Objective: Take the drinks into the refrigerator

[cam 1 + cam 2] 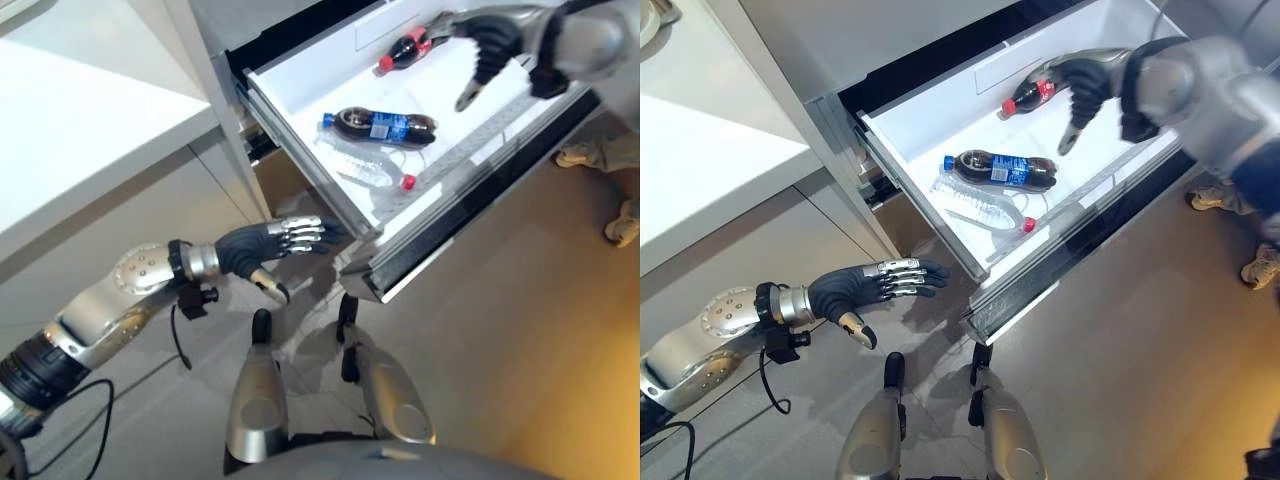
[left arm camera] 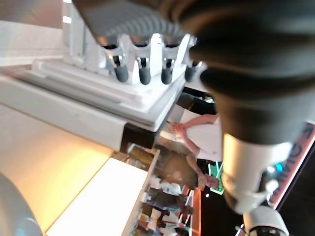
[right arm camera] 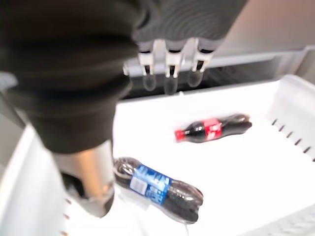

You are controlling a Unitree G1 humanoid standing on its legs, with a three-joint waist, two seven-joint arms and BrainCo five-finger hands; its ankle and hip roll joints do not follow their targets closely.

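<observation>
White cabinetry and a pale countertop (image 1: 80, 120) fill the upper left of the frame, with the refrigerator drawer (image 1: 940, 215) pulled out across the upper middle over a grey floor. Right hand (image 1: 1085, 85): fingers straight and spread, thumb apart, holding nothing, hovering over the drawer's far end at upper right, just beside the red-capped cola bottle (image 1: 1032, 92); contact there cannot be confirmed. Left hand (image 1: 268, 243): fingers straight and relaxed, empty, at lower left, fingertips reaching the near corner of the drawer front; the left wrist view puts the dark tips against the white edge. Drinks: three bottles lie flat inside the drawer, the red-label cola toward the back, a blue-label cola bottle (image 1: 383, 126) mid-drawer, and a clear water bottle (image 1: 368, 168) just beside it toward the front lip. Judgement: loading looks finished, and the step in hand is release and retreat. Next move likely calls for lifting the right hand clear of the drawer, then a straight, even push from the left hand on the front edge to slide it shut without the bottles rolling.
</observation>
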